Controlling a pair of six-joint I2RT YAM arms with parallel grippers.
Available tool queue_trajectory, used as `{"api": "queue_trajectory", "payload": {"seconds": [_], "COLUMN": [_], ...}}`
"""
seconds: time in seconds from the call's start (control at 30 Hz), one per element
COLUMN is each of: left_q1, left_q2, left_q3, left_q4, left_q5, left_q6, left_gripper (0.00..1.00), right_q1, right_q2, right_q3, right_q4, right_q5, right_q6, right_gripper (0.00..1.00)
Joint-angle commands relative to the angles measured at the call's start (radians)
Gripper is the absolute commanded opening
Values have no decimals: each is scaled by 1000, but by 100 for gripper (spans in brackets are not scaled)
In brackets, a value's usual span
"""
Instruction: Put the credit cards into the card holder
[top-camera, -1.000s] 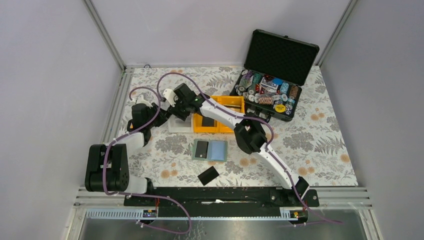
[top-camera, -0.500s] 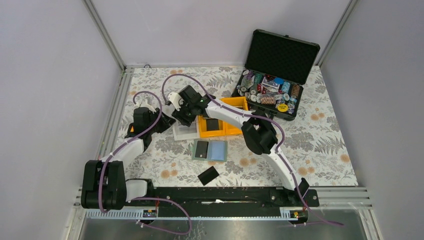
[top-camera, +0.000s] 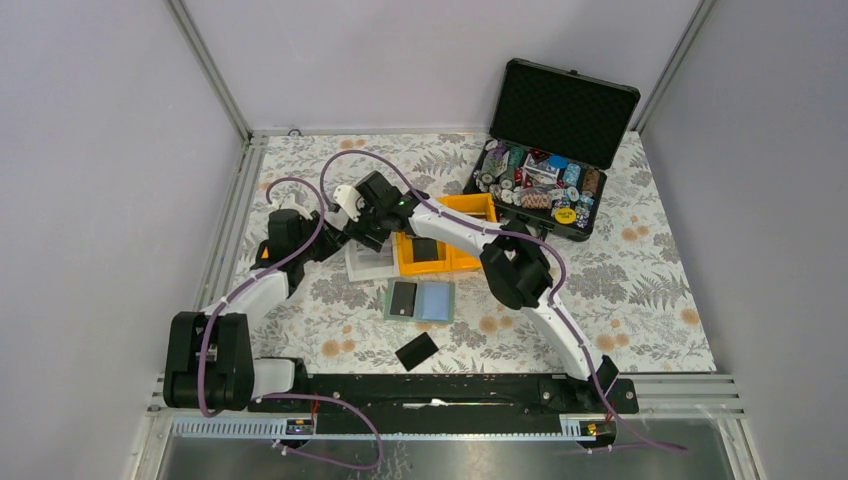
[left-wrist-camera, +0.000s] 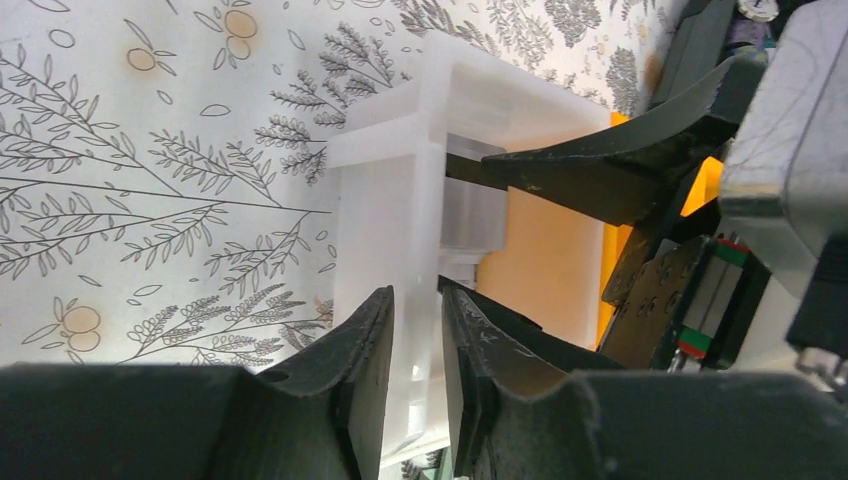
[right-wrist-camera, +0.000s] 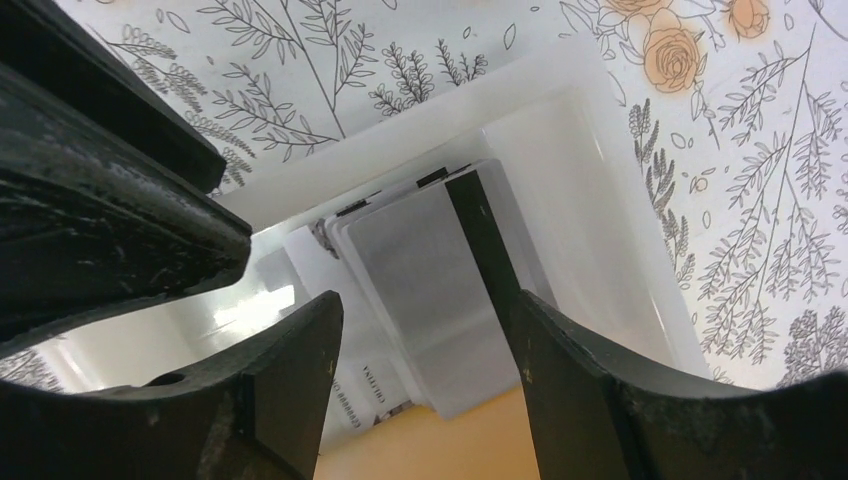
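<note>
While the left tool (left-wrist-camera: 415, 292) pinched a wall of the white bin (left-wrist-camera: 385, 200), narrow, the right tool (right-wrist-camera: 425, 300) gaped wide over the stacked cards (right-wrist-camera: 420, 250) inside, toward the left edge of the table (top-camera: 650, 280). Closing there risked lifting several cards or none. The card holder (top-camera: 420, 300) lay open near the near edge.

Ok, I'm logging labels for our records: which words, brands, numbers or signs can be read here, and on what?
Small dark print on a pale card in the white bin: too blurred to read.
Markings on the chips in the black case: too small to read.
No other text shows.
</note>
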Motion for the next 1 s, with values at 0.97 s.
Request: {"api": "queue_trajectory", "payload": {"seconds": [0.97], "left_q1": [-1], "left_q2": [54], "left_q3": [-7], "left_q4": [65], "left_q5": [-56], "left_q6": [8], "left_gripper": [0], "right_q1": [17], "right_q2": [3], "right_q3": [-150], "right_q4": [13], "right_q5": [-16], "right_q6": [-5], "right_gripper": [40]}}
